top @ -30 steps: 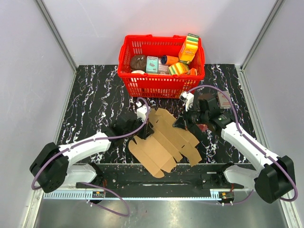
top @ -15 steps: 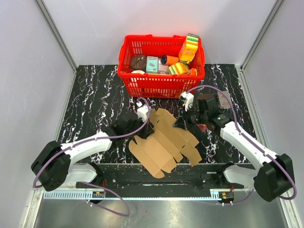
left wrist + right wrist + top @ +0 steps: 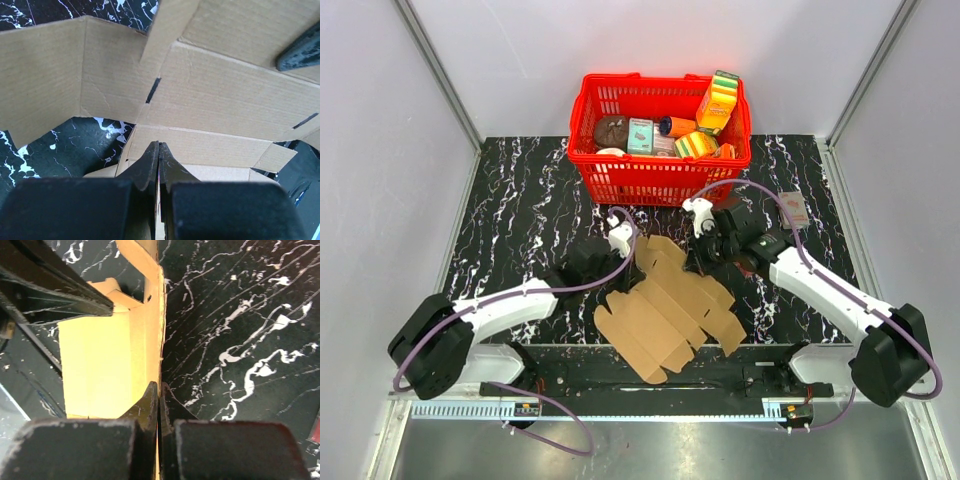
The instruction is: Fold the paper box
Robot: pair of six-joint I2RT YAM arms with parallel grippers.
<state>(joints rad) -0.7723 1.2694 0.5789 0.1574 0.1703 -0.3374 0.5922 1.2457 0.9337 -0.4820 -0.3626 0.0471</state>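
the left claw (image 3: pixel 612 256) reaches in from the left side of the black marbled tabletop (image 3: pixel 515 205), its two fingers pressed together on a thin flap at the left edge of the paper box (image 3: pixel 670 308). on its wrist view the cardboard seems to run straight into the slit between the fingertips (image 3: pixel 150 159), and the creased panels and a slot rise just beyond. the box lies opened out near the front middle of the tabletop, between the two claws, with its far flaps lifted. behind it stands a red basket (image 3: pixel 655 182) full of groceries. the right claw (image 3: pixel 700 262) comes from the right, fingers shut, pinching the box's far right edge. a small packet (image 3: pixel 793 212) lies further right.
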